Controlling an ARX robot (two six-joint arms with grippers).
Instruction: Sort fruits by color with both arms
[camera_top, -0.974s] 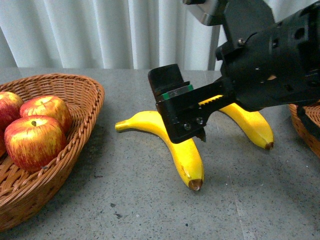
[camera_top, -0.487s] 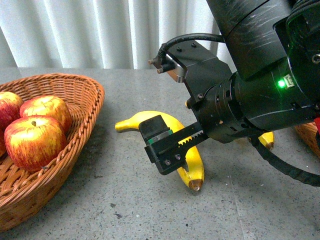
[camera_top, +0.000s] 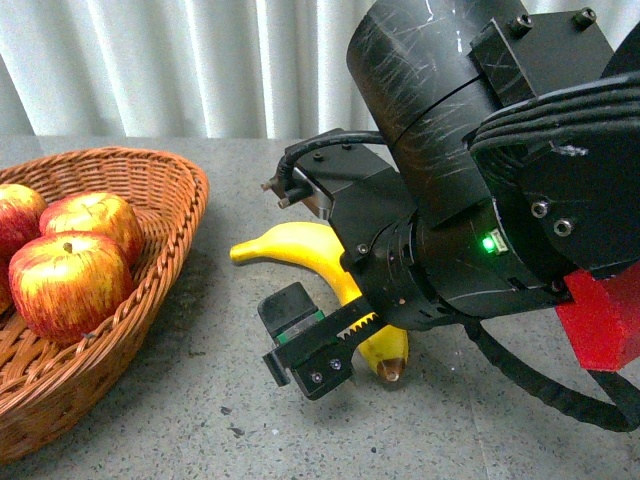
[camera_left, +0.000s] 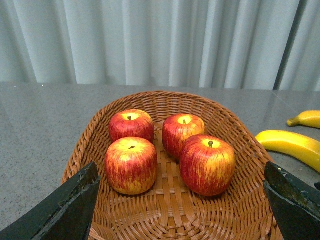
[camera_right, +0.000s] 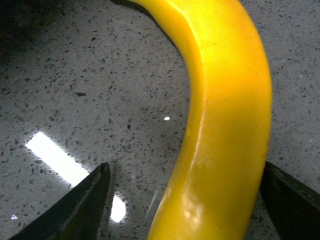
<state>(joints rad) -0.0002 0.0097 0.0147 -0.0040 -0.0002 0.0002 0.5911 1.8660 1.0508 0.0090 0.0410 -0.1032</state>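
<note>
the right arm has been lowered since the earlier frame; its fingers (camera_top: 303, 345) are spread astride the banana (camera_top: 296, 245), which lies on the worktop (camera_top: 200, 400) at 3 o'clock from the basket (camera_top: 170, 200). four apples (camera_left: 207, 165) are already basketed; the bananas are left to sort. the left fingers (camera_left: 70, 205) are spread, empty.
</note>
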